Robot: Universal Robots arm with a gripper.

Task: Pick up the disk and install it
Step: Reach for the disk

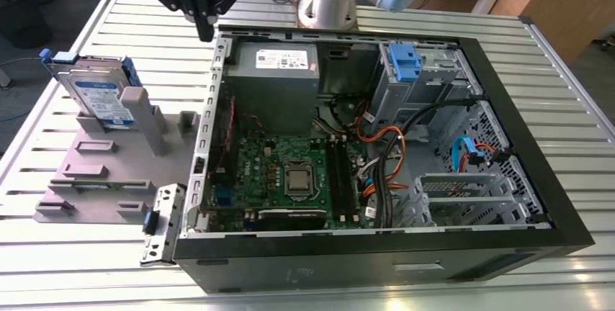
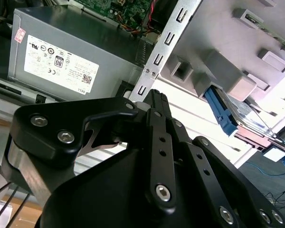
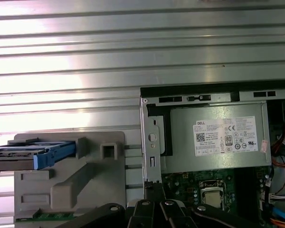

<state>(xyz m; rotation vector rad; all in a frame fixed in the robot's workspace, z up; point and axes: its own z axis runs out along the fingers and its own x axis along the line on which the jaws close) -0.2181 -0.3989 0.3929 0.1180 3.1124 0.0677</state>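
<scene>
Slats of bare aluminium make up the table closest to the exterior view. An open computer case lies on its side on them. A loose metal bracket rests against the case's near corner on the exterior view's left. Inside the case are the green motherboard and, further back, the grey power supply with its white sticker. A blue latch sits in the drive cage on the exterior view's right.

A grey fixture lies on the table outside the case, on the exterior view's left. The disk stands tilted at the fixture's far end, with its blue carrier around the silver body. It is well apart from the case opening.

Beyond these hangs the gripper, pointing down over the case's far corner on the exterior view's left, near the power supply. Its fingers are pressed together with nothing between them. It touches neither the disk nor the case. The arm's base stands behind, at the far end of the table.
</scene>
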